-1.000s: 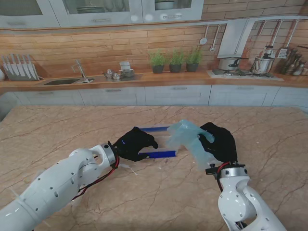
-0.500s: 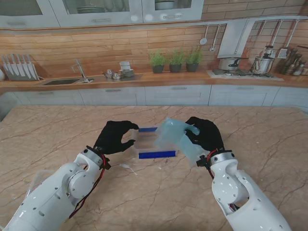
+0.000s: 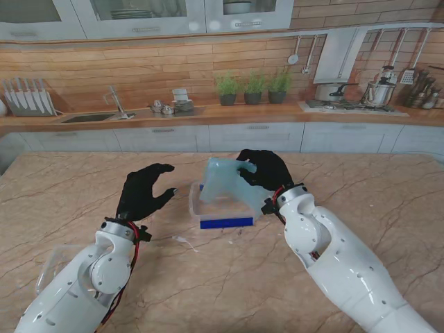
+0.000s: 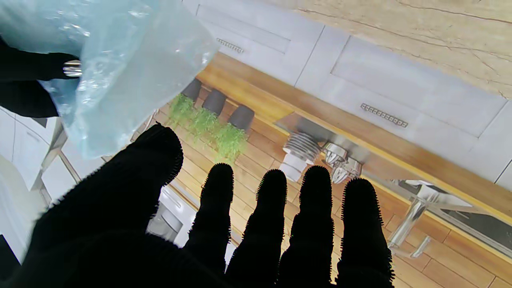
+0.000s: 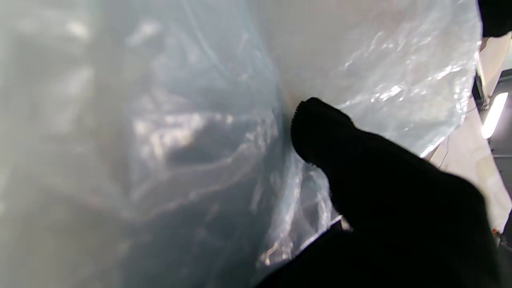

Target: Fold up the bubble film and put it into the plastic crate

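Bubble film (image 3: 223, 182), pale blue and crumpled, hangs from the right hand (image 3: 263, 168), whose fingers pinch its upper edge directly over the plastic crate (image 3: 225, 222) near the middle of the table (image 3: 361, 187). Left hand (image 3: 142, 192) hovers left of the crate, fingers spread, holding nothing, apart from the film.
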Available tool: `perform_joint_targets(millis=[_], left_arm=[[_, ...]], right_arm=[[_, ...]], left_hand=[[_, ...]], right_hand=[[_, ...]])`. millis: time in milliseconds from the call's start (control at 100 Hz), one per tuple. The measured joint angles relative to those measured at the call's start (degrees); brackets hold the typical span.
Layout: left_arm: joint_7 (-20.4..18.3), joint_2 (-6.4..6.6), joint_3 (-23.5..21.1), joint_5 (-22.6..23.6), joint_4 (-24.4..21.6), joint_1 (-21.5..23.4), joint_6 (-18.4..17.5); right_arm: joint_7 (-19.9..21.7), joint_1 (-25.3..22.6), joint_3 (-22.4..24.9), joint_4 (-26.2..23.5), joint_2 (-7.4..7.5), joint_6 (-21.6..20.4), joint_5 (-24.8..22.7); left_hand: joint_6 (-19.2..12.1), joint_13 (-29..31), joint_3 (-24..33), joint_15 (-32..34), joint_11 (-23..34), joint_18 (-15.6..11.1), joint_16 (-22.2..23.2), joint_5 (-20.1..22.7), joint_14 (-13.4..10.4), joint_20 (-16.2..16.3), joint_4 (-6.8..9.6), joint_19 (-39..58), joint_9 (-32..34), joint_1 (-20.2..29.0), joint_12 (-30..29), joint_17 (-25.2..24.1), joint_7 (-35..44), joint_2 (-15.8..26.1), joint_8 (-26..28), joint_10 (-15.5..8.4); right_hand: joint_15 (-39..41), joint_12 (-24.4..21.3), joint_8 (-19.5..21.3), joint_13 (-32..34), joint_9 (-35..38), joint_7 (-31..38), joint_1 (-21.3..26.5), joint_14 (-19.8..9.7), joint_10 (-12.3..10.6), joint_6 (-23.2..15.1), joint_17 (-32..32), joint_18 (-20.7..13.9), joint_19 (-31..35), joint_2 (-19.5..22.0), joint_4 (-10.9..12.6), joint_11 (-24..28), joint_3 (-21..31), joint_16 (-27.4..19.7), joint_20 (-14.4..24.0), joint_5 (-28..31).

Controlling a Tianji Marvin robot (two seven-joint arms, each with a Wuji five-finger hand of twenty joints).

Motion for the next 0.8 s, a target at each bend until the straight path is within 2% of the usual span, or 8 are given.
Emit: perform_joint_targets(millis=[210,500,800], left_arm=[[0.4,0.03,0.0,0.2,-0.1,0.1,0.0],[0.4,0.02,0.1,0.0,-0.2,0.1,0.2],[-0.3,0.06,0.6,-0.3,-0.2,0.0,-0.1]], right_arm=[[-1.7,6.2,-5.2,7.3,-1.01,-2.0,-0.9],[-0.8,9.7,-9.3,11.4,-1.79,-2.6,-0.9],[1.5,11.8,-11.9,14.8,-1.77,-3.4,-1.7]], left_hand=[[0.0,0.0,-0.9,0.0,0.0,0.0,0.0,0.4,0.0,0.0,0.01,0.6,0.0,0.1,0.0,0.2,-0.7,0.0,0.0,0.0],[0.0,0.0,-0.9,0.0,0.0,0.0,-0.1,0.4,0.0,-0.4,0.01,0.6,0.0,0.1,0.0,0.2,-0.7,0.0,0.0,0.0],[0.1,0.0,-0.9,0.0,0.0,0.0,-0.1,1.0,0.0,-0.5,0.01,0.6,0.0,0.1,0.0,0.2,-0.7,0.0,0.0,0.0]], right_hand=[[0.0,0.0,0.0,0.0,0.0,0.8,0.0,-0.6,-0.6,-0.7,0.0,-0.6,0.0,0.0,0.0,0.1,-0.5,0.0,0.0,-0.4],[0.0,0.0,-0.1,0.0,0.0,1.2,0.0,-1.1,-1.2,-1.2,0.0,-1.3,0.0,0.0,0.0,0.2,-1.1,0.0,0.0,-0.4],[0.0,0.0,-0.6,0.0,0.0,1.3,0.0,-1.2,-1.3,-1.3,0.1,-1.4,0.0,0.0,0.0,0.6,-1.1,0.0,-0.1,-0.5]])
